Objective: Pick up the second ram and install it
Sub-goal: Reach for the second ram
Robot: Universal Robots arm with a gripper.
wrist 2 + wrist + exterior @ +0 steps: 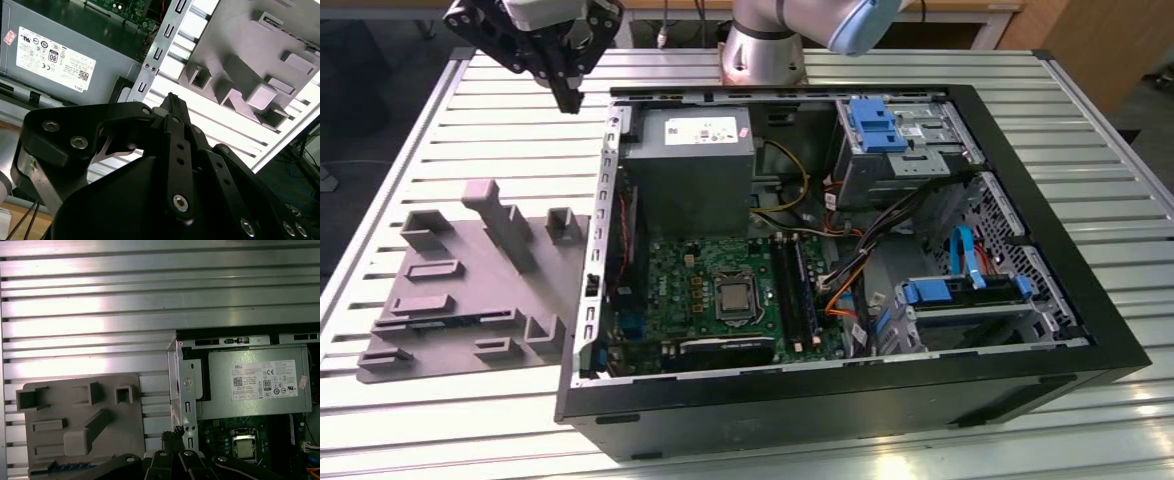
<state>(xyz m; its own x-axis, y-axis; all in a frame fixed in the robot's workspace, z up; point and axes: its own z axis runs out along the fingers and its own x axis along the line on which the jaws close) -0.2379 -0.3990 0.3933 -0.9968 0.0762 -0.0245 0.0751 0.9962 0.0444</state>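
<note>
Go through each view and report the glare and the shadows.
Exterior view: even light, a soft sheen on the table slats, the inside of the computer case shaded. First wrist view: strong glare bands across the table slats. Second wrist view: the slats beside the grey tray washed out white, the tool a dark mass in front of them.

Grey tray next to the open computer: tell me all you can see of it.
The grey tray looks like matte moulded plastic: a flat slab with raised upright blocks, narrow slots and hollow square sockets. One tall block slants across it. It lies flat on the slatted metal table, at the exterior view's left of the computer case, its edge right by the case wall. A thin dark strip lies in one slot. The claw is clear of it.
</note>
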